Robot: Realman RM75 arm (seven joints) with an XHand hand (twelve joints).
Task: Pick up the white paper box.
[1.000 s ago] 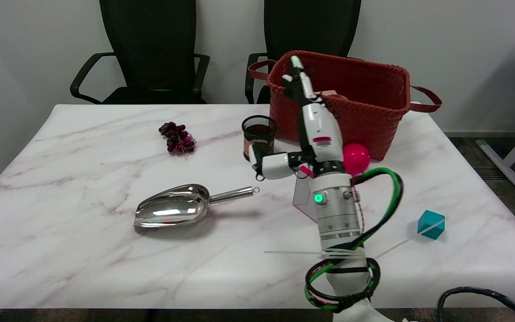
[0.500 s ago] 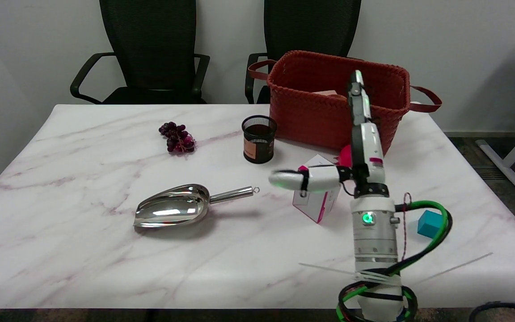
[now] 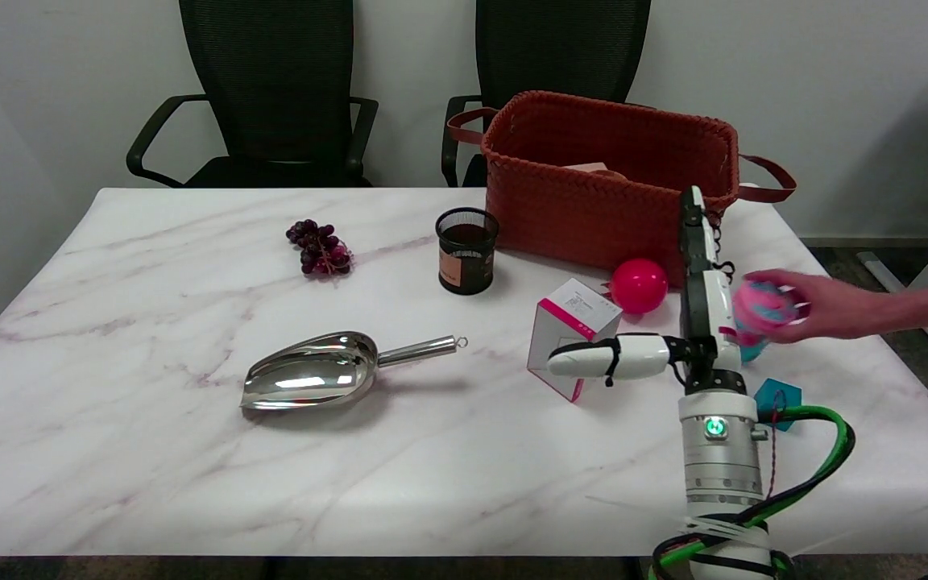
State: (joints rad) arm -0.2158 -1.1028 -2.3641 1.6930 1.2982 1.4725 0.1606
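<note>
The white paper box with pink edges (image 3: pixel 570 337) stands tilted on the marble tabletop (image 3: pixel 190 451), right of the frame's centre, just below and left of the shiny pink ball (image 3: pixel 639 285). It looks light and thin-walled, likely to dent under a hard squeeze and to slide on the smooth marble, so a gentle hold across its two broad opposite faces seems best.

The right hand (image 3: pixel 677 322) is wide open and holds nothing: one finger points up, the thumb lies level in front of the box's lower right edge; contact cannot be told.

Over the last second the arm has swung from over the box toward the frame's right, uncovering box and ball. A person's hand (image 3: pixel 822 304) has come in from the right edge, holding a pink and blue object (image 3: pixel 760 306).
</note>
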